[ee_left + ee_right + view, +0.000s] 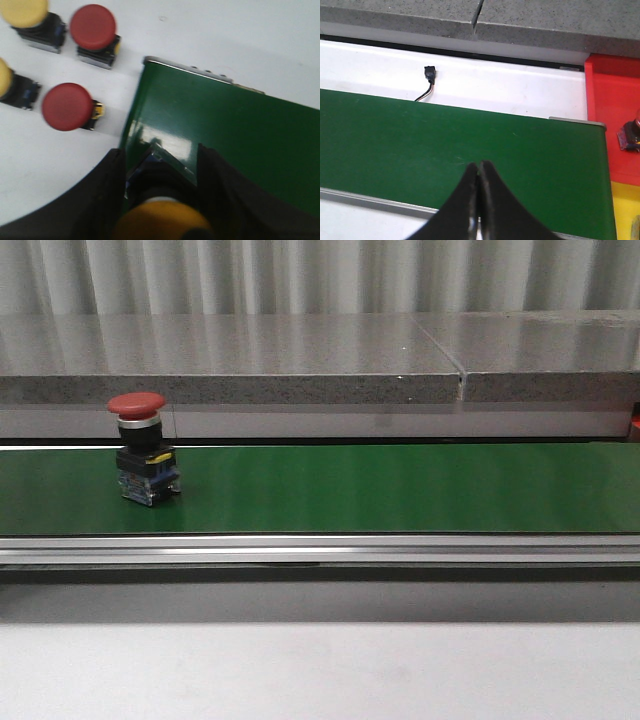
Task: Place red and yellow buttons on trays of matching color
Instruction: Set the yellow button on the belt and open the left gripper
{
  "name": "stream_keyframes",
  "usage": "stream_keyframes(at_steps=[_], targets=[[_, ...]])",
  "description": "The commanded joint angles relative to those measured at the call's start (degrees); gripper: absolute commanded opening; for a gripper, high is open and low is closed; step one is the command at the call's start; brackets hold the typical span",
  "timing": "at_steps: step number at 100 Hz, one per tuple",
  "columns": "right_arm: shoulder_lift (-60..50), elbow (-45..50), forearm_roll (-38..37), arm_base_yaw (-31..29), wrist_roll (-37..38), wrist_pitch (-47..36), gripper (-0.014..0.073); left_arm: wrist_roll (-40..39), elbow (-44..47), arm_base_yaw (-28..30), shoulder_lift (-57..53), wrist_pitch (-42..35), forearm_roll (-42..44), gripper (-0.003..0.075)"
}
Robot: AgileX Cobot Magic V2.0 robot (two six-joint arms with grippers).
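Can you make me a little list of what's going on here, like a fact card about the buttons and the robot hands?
Belt: green conveyor belt
On the belt: one red button, standing upright near the left end
Left gripper: shut on a yellow button, over the belt's end
Waiting buttons: two red, two yellow, on the white table beside the belt
Right gripper: shut, holding nothing, over the belt
Red tray: past the belt's end, an object at its edge, too cut off to name
Yellow tray: next to the red tray
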Motion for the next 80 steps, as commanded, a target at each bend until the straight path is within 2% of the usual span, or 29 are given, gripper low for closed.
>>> stream_keyframes(at_steps=[1,17,62,69,77,80], targets=[[-0.46,-1.48,0.76,0.03,-0.71,-3.98,-0.0067,0.82,-1.07,-3.06,-2.48,-1.53,-0.54,-0.0020],[-0.46,-1.48,0.76,0.03,-0.71,-3.98,-0.0067,0.93,-1.04,-5.68,-2.48,-2.04,-0.01,-0.0020],[-0.46,-1.48,0.76,0.03,-0.71,-3.98,-0.0067,0.93,-1.04,-5.63,2.61,-1.22,-0.12,-0.0011],[-0.46,-1.48,0.76,0.03,-0.71,-3.98,-0.0067,0.93,-1.04,-5.63,2.71,-1.14,-0.12,0.0033],[-0.46,-1.48,0.76,0.03,-0.71,-3.98,-0.0067,0.93,-1.04,-5.63,2.71,-0.87,-0.12,0.0148],[-0.46,-1.48,0.76,0.03,-0.71,-3.98,-0.0067,0.93,-1.04,-5.63,2.71,-0.77,-0.12,0.0216]])
